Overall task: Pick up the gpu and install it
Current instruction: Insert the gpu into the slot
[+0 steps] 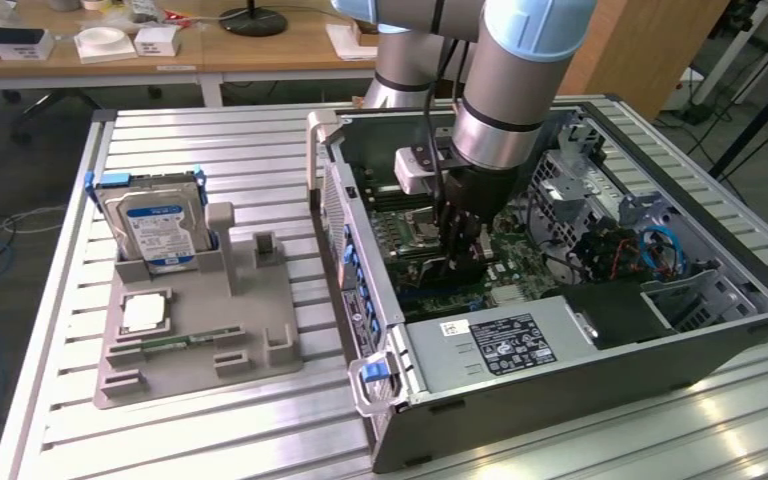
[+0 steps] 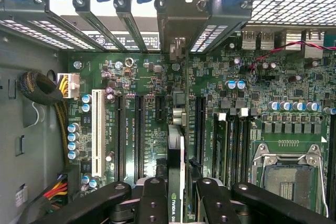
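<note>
Wrist view: my end effector (image 2: 176, 192) is clamped on the gpu (image 2: 176, 145), edge-on above the motherboard (image 2: 142, 77) slots inside the computer case (image 1: 704, 330). I judge it light, stiff, fragile; gripping its top edge suits it.

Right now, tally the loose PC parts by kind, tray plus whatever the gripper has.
Hard drive: 1, upright in the grey tray
Processor chip: 1, flat in the tray
Memory stick: 1, in the tray
Graphics card: 1, in the gripper, over the motherboard
Total: 4
</note>
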You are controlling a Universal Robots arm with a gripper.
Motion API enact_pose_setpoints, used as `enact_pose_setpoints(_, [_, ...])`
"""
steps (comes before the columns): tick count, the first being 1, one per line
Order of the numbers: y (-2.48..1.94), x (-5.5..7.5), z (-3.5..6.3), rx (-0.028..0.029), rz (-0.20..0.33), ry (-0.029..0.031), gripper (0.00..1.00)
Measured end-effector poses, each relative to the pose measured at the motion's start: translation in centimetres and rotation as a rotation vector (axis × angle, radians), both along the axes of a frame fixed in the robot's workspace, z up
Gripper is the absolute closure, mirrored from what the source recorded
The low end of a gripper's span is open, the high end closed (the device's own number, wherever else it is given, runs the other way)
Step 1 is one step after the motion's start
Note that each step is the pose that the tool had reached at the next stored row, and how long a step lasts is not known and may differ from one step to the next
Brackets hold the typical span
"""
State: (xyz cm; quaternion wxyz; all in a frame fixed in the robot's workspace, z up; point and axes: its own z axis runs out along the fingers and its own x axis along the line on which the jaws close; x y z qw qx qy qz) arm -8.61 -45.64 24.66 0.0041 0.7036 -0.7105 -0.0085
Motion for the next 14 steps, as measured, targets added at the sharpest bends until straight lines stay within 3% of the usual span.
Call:
enact_pose_setpoints(4, [0.00,-0.02,0.49,-0.0001,0.000,0.0001,0.74])
enact_pose_setpoints(12, [0.04,0.00,0.52,-0.0003,0.000,0.0001,0.74])
enact_pose_setpoints(14, [0.23,-0.02,0.53,-0.0009,0.000,0.0002,0.74])
